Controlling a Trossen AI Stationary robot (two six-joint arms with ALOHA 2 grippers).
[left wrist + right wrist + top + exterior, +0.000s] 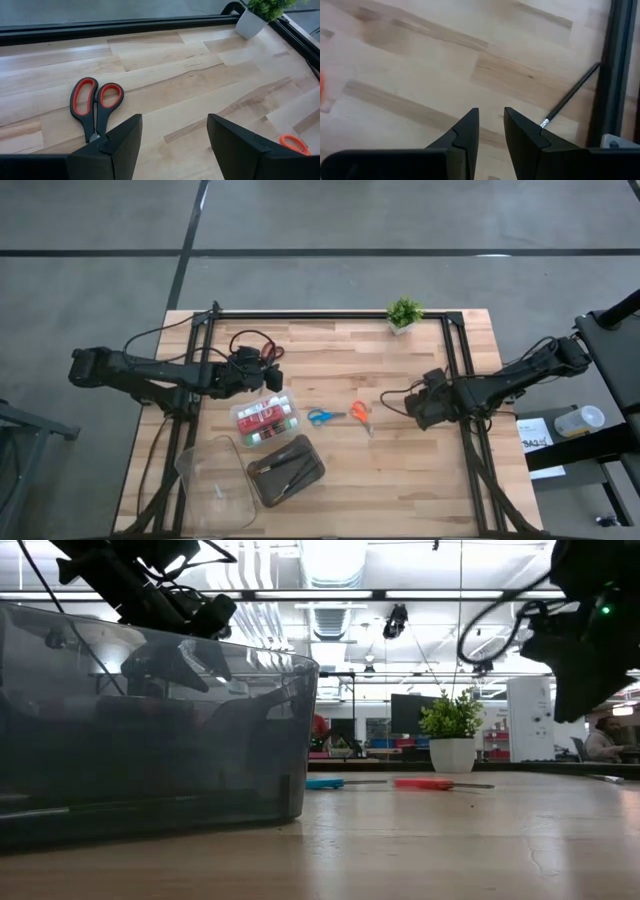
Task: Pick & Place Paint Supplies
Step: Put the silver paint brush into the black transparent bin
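Left of centre in the high view, the left hand [262, 375] hovers over the counter [340, 470] w/ fingers spread wide, nothing between them. Its wrist view shows the red scissors [95, 107] lying flat just ahead of the fingertips, blades pointing back toward the hand.

Right hand [428, 402] sits at centre right of the high frame, fingers nearly pressed together w/ a thin gap, pinching nothing. A thin brush [570, 95] lies close ahead of it beside the black frame rail.

Mid-frame, blue scissors [324, 417] and orange scissors [360, 412] lie side by side, slightly apart. Paint tubes [266, 418] already sit in a small clear tray, and more brushes [288, 468] rest in the dark case [262, 482] at lower centre. A big clear bin [200, 465] stands at lower left; a potted plant [404, 312] at top, not part of the job.

Handling, as a judgement: the red scissors look light, stiff, flat, probably slick plastic handles. Best grab is likely across the neck near the pivot, where both halves get clamped together; grabbing one loop risks them swinging open. The brush looks v. light and thin, prob rolls easily, so pinch mid-handle, square across it.
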